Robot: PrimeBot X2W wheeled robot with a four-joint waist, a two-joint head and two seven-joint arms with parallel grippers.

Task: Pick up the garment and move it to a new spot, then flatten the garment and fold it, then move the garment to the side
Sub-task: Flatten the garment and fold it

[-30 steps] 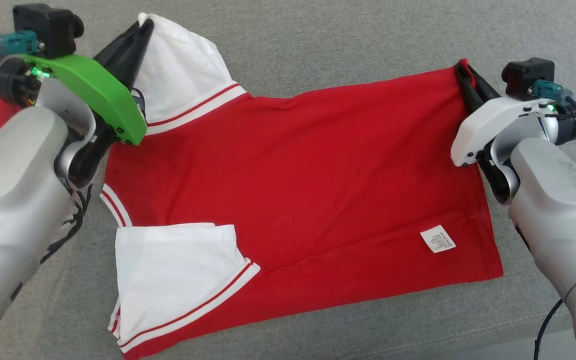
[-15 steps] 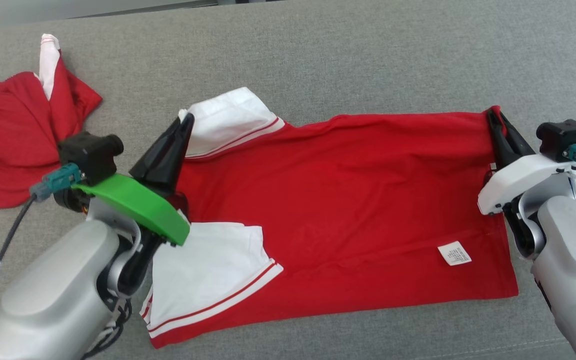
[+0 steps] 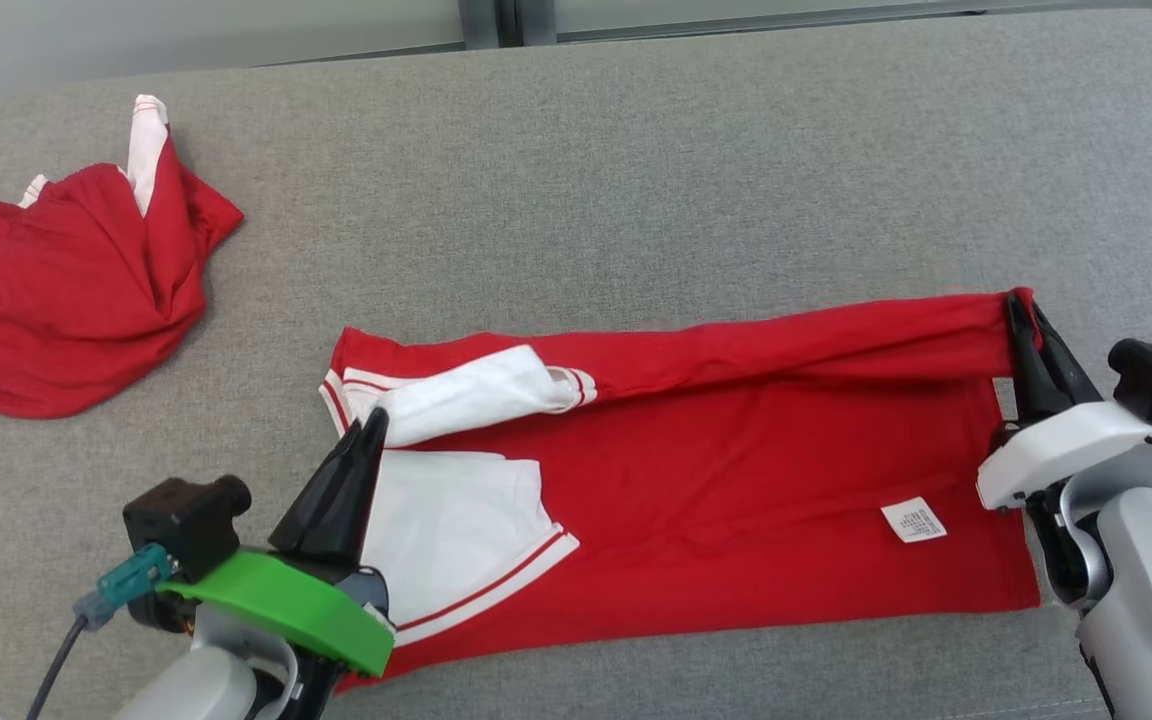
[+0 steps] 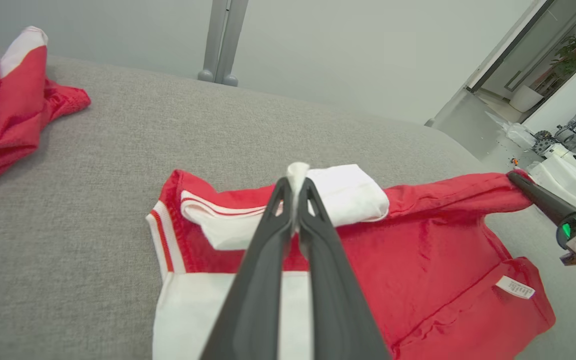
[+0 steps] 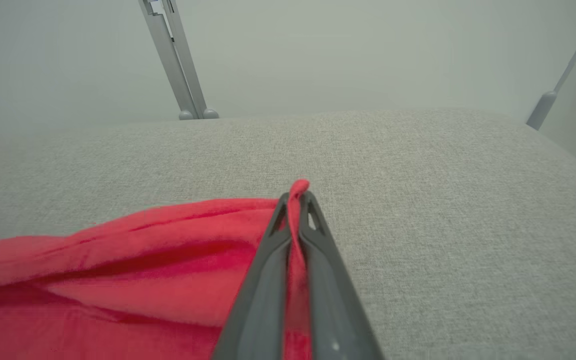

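**Both tools clamped on the shirt's folded edge**

Our left tool (image 4: 296,182) is clenched on a pinch of the white sleeve (image 4: 348,192), with cloth poking up between its tips. Its green cover (image 3: 276,610) hides part of the other white sleeve (image 3: 456,530), and the arm behind it is cut off. Our right tool (image 5: 298,197) is clenched on the garment (image 3: 736,480) at a red hem corner, and its white housing (image 3: 1056,450) hides the tool's base. The garment stretches between our two tools on the grey surface (image 3: 636,180), its far edge folded over the body. We cannot see what lies under that fold. The label (image 3: 914,521) near the right tool is too small to read. A second red garment (image 3: 66,300) lies well apart beyond the left tool, partly cut off.
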